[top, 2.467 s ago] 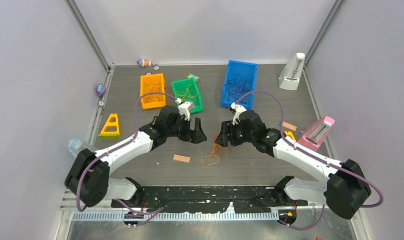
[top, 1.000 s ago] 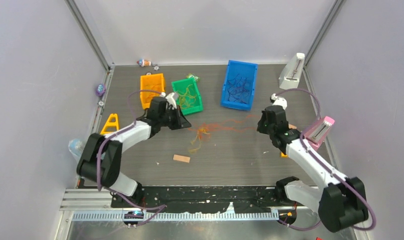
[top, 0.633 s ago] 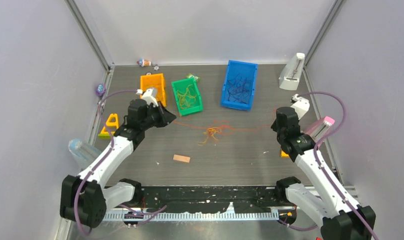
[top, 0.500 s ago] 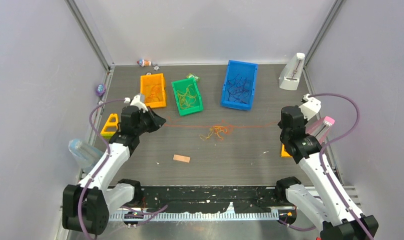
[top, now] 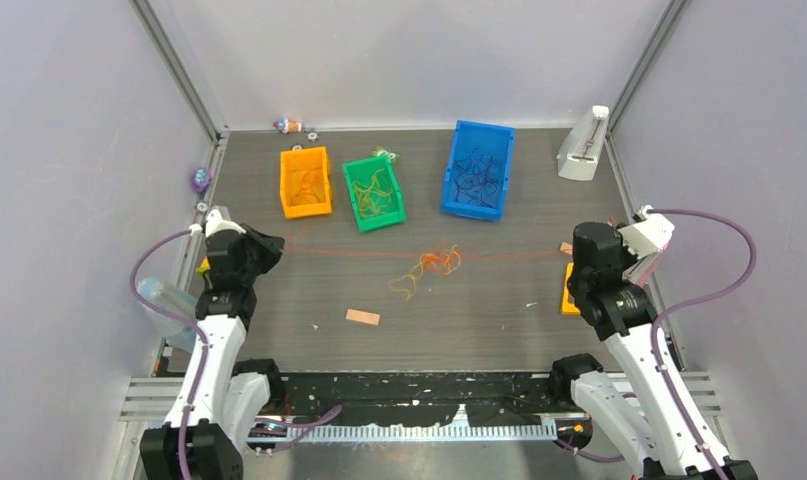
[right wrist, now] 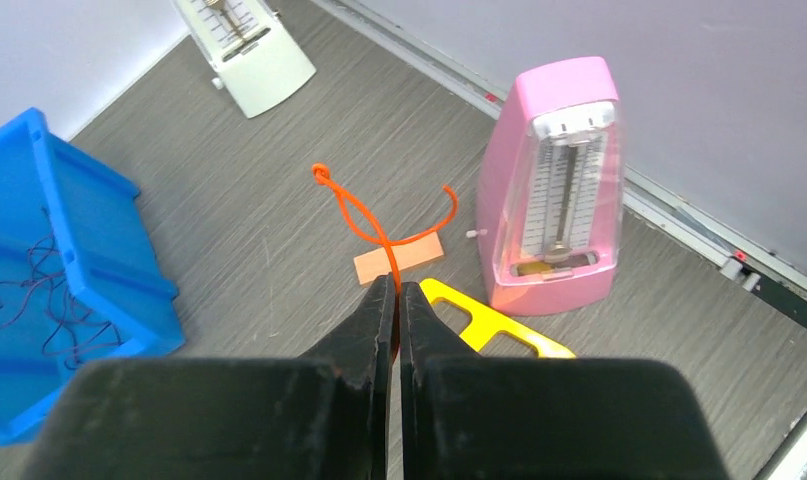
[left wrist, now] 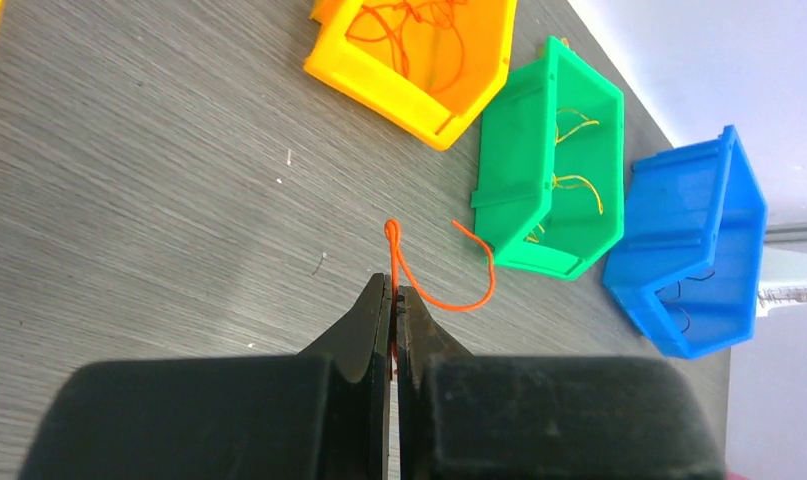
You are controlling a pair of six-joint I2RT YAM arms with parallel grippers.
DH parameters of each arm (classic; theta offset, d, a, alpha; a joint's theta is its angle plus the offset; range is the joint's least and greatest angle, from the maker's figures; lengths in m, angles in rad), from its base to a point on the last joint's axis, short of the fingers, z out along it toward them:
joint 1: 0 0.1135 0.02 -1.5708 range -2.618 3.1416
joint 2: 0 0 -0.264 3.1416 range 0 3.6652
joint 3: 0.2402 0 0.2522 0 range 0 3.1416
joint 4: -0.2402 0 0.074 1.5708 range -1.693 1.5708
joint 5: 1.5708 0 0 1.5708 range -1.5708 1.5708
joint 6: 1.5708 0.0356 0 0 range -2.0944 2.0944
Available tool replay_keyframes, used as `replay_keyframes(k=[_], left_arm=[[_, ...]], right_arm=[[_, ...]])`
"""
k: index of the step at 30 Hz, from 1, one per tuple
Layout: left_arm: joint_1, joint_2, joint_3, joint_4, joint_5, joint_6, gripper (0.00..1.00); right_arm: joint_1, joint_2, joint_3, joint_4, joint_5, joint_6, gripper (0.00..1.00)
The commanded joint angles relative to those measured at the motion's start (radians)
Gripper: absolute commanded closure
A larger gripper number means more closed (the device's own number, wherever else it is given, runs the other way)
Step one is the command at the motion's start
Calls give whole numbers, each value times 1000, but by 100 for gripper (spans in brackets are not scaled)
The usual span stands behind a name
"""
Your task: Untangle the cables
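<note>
CHANGE: both arms had swung wider apart than half a second earlier | POSE: left gripper (top: 275, 243) by the left edge of the bench (top: 479, 305), right gripper (top: 577, 252) by the right edge, each pointing inward | GRIP: both pinched tight on one orange-red cable (top: 359, 252) | CABLES: it ran nearly straight between them; tangle (top: 429, 266) at mid-bench

Brightness: bright and even in all three views; diffuse light from overhead.
Shadows: soft and faint beside the glossy blue plastic bin (top: 482, 127) on the dark grey wood-grain table (top: 479, 310).
Glare: mild sheen on the translucent pink plastic metronome (right wrist: 554, 200).
Focus: the thin orange-red cable (left wrist: 390, 232) renders crisp.
Distortion: wide-angle stretch at the wrist views' edges.
</note>
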Motion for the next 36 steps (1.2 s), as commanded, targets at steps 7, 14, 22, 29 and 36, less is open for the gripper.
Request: replay_keyframes(k=[7, 14, 22, 29, 36], left_arm=[[-258, 204, 209, -53, 175, 229, 72], [-592, 319, 333, -118, 25, 368, 23], [-719, 649, 556, -253, 123, 477, 24], [-749, 845, 674, -266, 105, 472, 21], [-767, 998, 747, -222, 53, 438, 16]], right_arm=[[-6, 69, -35, 247, -721, -277, 53], [4, 231, -41, 289, -1050, -334, 21], [147, 459, 14, 317, -1077, -373, 30], [240, 556, -6, 407, -1086, -334, 35], [254, 562, -66, 465, -1074, -313, 35]])
